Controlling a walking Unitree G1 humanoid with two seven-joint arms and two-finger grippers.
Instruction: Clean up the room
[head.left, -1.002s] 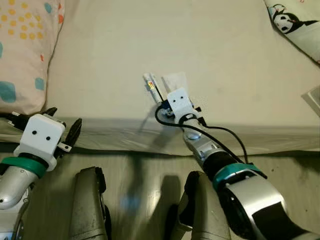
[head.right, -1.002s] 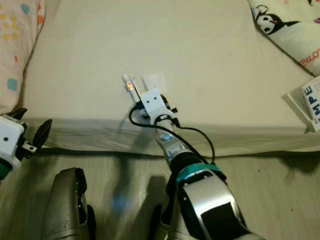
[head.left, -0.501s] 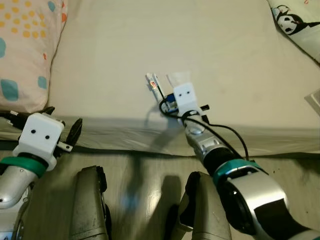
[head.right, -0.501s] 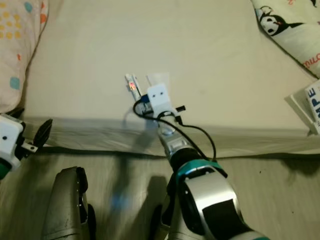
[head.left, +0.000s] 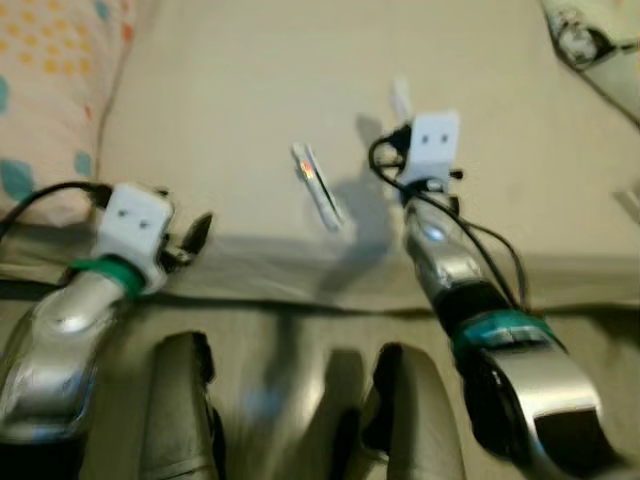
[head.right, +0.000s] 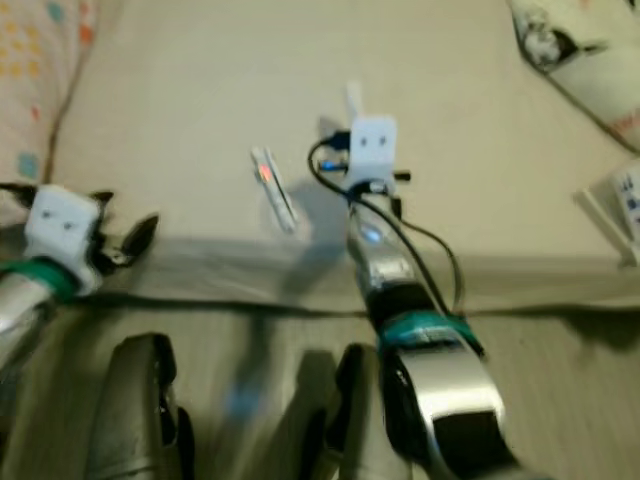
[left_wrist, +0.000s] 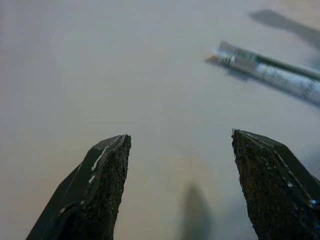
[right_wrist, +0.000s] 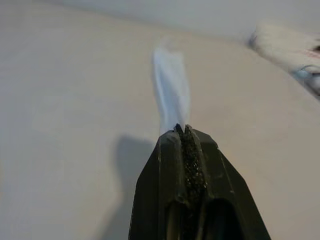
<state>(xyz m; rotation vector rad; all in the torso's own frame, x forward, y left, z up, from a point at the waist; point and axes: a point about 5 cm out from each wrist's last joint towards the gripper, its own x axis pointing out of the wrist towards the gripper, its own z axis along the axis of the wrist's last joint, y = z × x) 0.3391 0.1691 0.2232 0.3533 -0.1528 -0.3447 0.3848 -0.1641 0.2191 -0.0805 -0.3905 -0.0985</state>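
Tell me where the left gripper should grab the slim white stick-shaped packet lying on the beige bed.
Probably grip the slim white packet across its narrow middle, coming down from above. It lies flat on the beige bed, long and thin, so the open left gripper should turn its fingers crosswise to its length.

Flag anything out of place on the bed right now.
One stray item: a thin wrapped stick-like object lies loose on the bed sheet near the front edge, between the two arms. The right gripper is shut on a white scrap of wrapper, held above the sheet. The left gripper is open, empty. Frames are blurred.
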